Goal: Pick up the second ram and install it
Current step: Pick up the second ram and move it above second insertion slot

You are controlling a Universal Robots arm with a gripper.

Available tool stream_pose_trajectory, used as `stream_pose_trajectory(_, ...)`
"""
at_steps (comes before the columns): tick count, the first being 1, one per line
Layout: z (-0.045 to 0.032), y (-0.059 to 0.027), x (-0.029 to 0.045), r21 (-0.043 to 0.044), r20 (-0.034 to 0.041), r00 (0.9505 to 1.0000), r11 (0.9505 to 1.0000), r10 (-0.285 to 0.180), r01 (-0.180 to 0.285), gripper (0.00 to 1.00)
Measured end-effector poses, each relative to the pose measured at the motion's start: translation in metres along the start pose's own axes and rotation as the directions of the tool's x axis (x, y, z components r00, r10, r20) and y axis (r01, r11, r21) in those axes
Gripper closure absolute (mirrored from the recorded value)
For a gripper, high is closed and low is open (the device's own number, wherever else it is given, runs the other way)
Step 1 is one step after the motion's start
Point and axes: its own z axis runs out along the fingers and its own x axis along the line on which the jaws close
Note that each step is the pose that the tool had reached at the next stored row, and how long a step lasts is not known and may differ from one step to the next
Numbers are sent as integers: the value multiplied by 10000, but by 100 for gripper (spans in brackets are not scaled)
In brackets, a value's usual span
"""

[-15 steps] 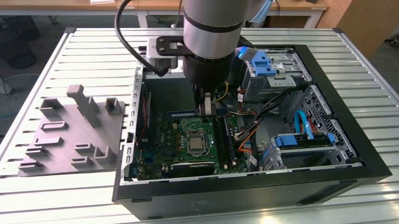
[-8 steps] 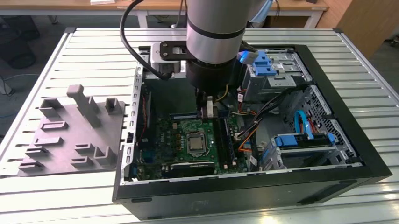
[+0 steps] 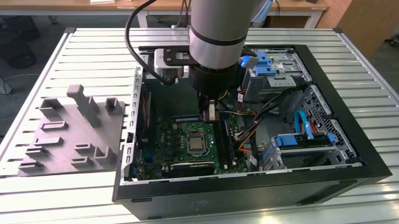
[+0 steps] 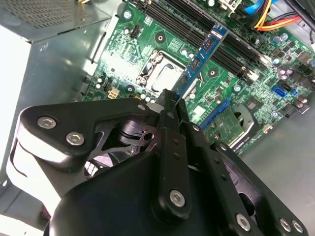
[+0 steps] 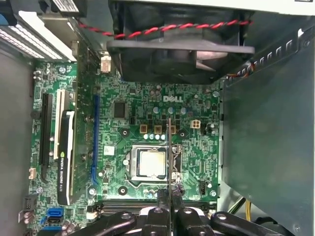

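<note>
Ram (image 4: 199, 61): second stick, thin, long, dark green with a blue cast. Location: in my claw (image 5: 171, 192), inside the open case (image 3: 249, 191), above the board (image 5: 197, 113). Not seated in any slot.

Claw: clenched on the ram. My fingers (image 4: 170, 132) pinch its flat faces from both sides, near the middle of its length as far as I can judge.

Long axis: runs crosswise to my fingers, about level. In the exterior view the ram (image 3: 211, 112) lies about level below me, running left to right close over the far part of the board. Whether it touches I cannot tell. In the first wrist view I see it edge-on, a thin line drawn against the side of the CPU (image 5: 151, 163). In the second wrist view one face shows, with dark chips along it.

Slots (image 3: 228, 140): long, black, side by side just to the exterior view's right of the CPU, running near to far. From my claw they lie nearer and a little to the exterior view's right, close but apart. Judgement: the ram's long axis stands across the slots' line, not along it, so the two are not yet parallel.

Whether one slot holds a stick: cannot tell.

Arm: one only, mine, directly over the board.

Fan (image 5: 177, 49): on a case wall past the CPU, well apart from the ram.
</note>
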Motion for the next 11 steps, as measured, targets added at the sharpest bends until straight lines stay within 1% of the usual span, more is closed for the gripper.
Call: stream_pose_trajectory(11,125,-54,8,0,0,10000,10000,0,0,86)
